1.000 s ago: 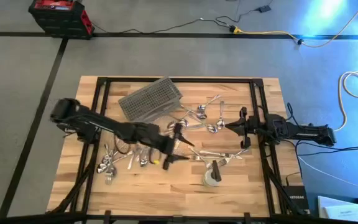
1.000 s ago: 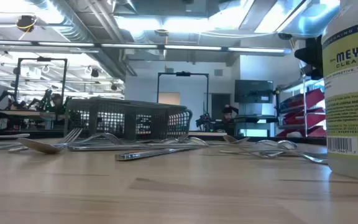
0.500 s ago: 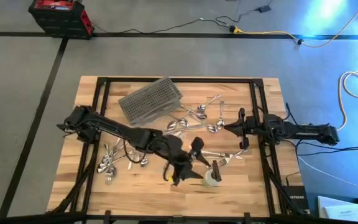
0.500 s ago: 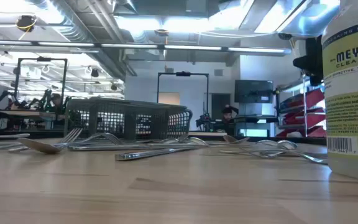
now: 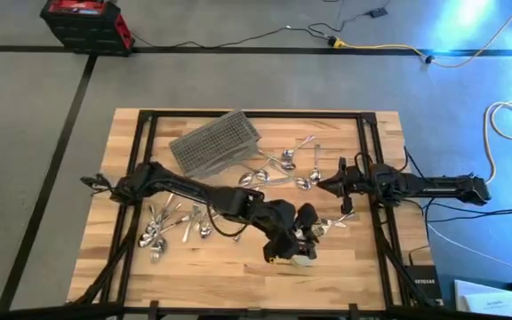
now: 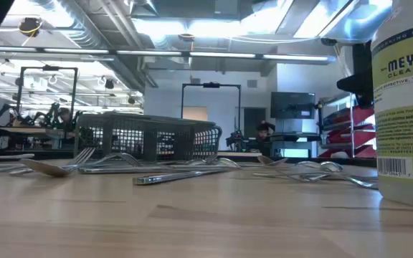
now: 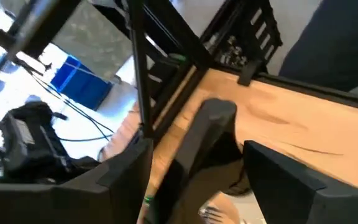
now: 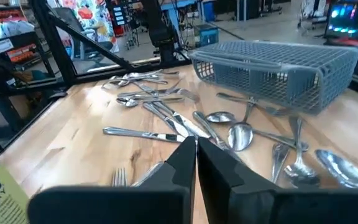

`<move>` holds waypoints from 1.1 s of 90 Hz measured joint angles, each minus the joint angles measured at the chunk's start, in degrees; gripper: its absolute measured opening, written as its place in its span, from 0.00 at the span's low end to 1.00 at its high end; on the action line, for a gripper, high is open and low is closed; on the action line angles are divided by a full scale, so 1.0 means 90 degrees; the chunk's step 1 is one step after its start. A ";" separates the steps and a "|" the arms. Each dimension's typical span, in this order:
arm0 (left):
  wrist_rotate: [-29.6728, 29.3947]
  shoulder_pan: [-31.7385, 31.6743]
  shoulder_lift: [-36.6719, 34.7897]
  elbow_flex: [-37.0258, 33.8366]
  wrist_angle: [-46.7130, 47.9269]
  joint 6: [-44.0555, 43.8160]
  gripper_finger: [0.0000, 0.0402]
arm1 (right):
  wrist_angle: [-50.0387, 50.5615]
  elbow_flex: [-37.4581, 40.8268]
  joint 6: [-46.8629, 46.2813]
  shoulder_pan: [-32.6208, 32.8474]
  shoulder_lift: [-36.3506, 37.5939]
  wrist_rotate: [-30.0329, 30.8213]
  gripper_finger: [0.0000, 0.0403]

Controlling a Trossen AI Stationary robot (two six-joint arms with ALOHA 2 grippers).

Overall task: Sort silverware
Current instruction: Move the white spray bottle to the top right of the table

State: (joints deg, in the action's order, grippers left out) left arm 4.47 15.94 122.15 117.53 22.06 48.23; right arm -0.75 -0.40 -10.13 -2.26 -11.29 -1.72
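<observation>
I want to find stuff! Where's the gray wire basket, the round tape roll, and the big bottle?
Gray wire-mesh basket (image 5: 215, 142), high view, its mesh top.
Small round tape roll (image 5: 306, 259), high view, outer rim.
White labelled bottle (image 6: 407, 100), low view, its label.

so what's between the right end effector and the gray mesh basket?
In the high view, scattered silver metal spoons and forks lie between the right end effector and gray wire-mesh basket.

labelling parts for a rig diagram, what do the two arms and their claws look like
Both arms are dark, nearly black, built of slim jointed segments. The left arm has dark cables along it and a small yellow spot near its claw, whose fingers are broad, flat, matte black plates. The right arm trails black cables off the table edge; its claw has two dark wedge-shaped fingers.
</observation>
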 joint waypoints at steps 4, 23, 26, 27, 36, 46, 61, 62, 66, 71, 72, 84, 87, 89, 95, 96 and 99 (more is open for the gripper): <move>0.0001 0.0015 0.0000 0.0001 -0.0035 0.0042 0.59 | -0.0010 0.0000 0.0000 0.0000 -0.0065 -0.0004 0.00; 0.0005 -0.0009 0.0027 -0.0002 -0.0015 0.0330 0.59 | -0.0005 0.0000 -0.0005 0.0002 -0.0288 -0.0031 0.00; 0.0005 -0.0028 0.0027 0.0000 -0.0023 0.0362 0.59 | -0.0003 0.0002 -0.0005 0.0002 -0.0317 -0.0031 0.00; 0.0005 -0.0036 0.0027 0.0001 -0.0023 0.0367 0.59 | -0.0003 0.0001 -0.0005 0.0002 -0.0325 -0.0031 0.00; 0.0010 -0.0119 0.0027 -0.0002 0.0022 0.0321 0.59 | -0.0001 0.0001 -0.0007 0.0002 -0.0369 -0.0031 0.00; 0.0006 -0.0203 0.0027 -0.0002 0.0011 0.0231 0.59 | -0.0003 0.0000 -0.0007 0.0002 -0.0364 -0.0031 0.00; 0.0007 -0.0232 0.0027 -0.0002 -0.0007 -0.0110 0.59 | -0.0002 0.0000 -0.0012 0.0002 -0.0359 -0.0034 0.00; 0.0007 -0.0230 0.0027 -0.0002 -0.0009 -0.0120 0.59 | -0.0003 0.0000 -0.0012 0.0002 -0.0359 -0.0034 0.00; 0.0007 -0.0224 0.0027 -0.0002 -0.0013 -0.0134 0.59 | -0.0004 0.0000 -0.0012 0.0002 -0.0359 -0.0038 0.00; 0.0001 -0.0191 0.0027 -0.0002 -0.0019 -0.0147 0.59 | -0.0003 0.0000 -0.0012 0.0002 -0.0359 -0.0039 0.00; -0.0009 -0.0185 0.0027 -0.0002 -0.0019 -0.0149 0.59 | -0.0003 0.0001 -0.0012 0.0002 -0.0359 -0.0039 0.00; -0.0281 -0.0042 0.0027 -0.0002 -0.0038 -0.0296 0.59 | -0.0003 0.0000 -0.0012 0.0002 -0.0359 -0.0041 0.00; -0.0395 0.0012 0.0027 -0.0002 -0.0073 -0.0341 0.59 | -0.0003 0.0001 -0.0012 0.0002 -0.0359 -0.0041 0.00; -0.0492 0.0055 0.0027 -0.0002 -0.0092 -0.0357 0.59 | -0.0003 0.0001 -0.0012 0.0002 -0.0359 -0.0041 0.00; -0.0815 0.0203 0.0027 -0.0004 -0.0142 -0.0335 0.59 | -0.0003 0.0000 -0.0012 0.0002 -0.0359 -0.0041 0.00; -0.0883 0.0233 0.0027 -0.0004 -0.0155 -0.0313 0.59 | -0.0003 0.0000 -0.0012 0.0002 -0.0359 -0.0041 0.00; -0.1124 0.0331 0.0027 -0.0007 -0.0213 -0.0232 0.59 | -0.0003 0.0000 -0.0012 0.0002 -0.0359 -0.0041 0.00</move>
State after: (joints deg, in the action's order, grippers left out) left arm -5.65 18.91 122.39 117.47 20.14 46.14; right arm -0.78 -0.40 -10.24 -2.24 -14.52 -2.09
